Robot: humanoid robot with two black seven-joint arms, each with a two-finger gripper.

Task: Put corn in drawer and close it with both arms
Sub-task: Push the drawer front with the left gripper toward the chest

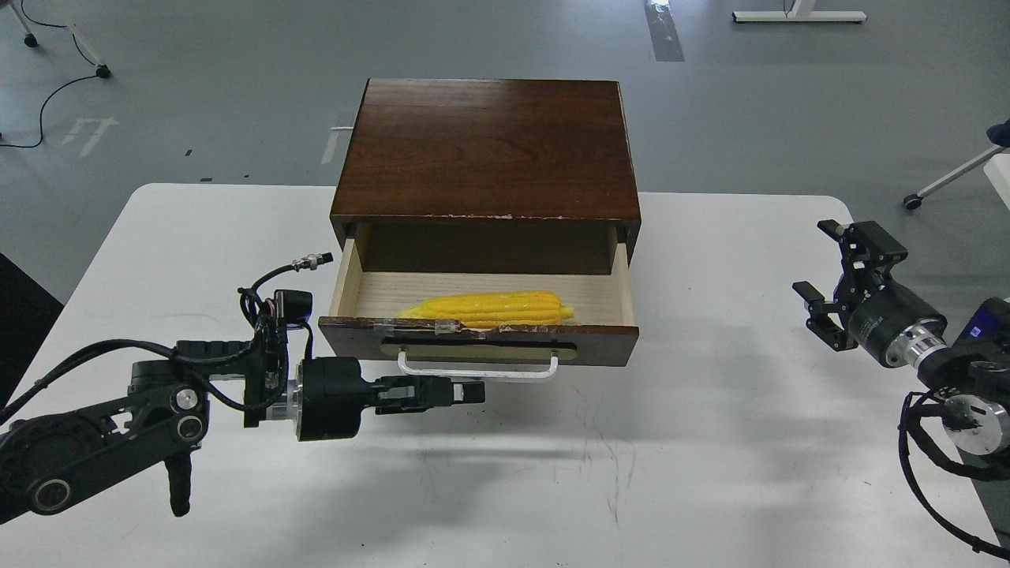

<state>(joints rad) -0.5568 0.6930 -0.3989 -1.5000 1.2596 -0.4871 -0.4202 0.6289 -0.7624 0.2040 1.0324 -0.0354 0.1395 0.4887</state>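
The corn [488,308] is lying inside the open drawer [478,334], against its near wall. The left gripper [465,392], fingers pressed together, is being held before the handle [476,369]; the right gripper [828,272], spread open, is being kept far right. A one-sided push risks jamming the drawer crooked.

I am in a lab or test room, not a home. The grey floor [237,95] is bare and glossy, with white tape marks [88,132] at far left and a strip [664,31] at far centre. A loose black cable [47,99] trails there. A white desk foot [797,14] and a castor leg [943,183] stand right. My plain white table [710,442] holds one wooden cabinet [485,150].
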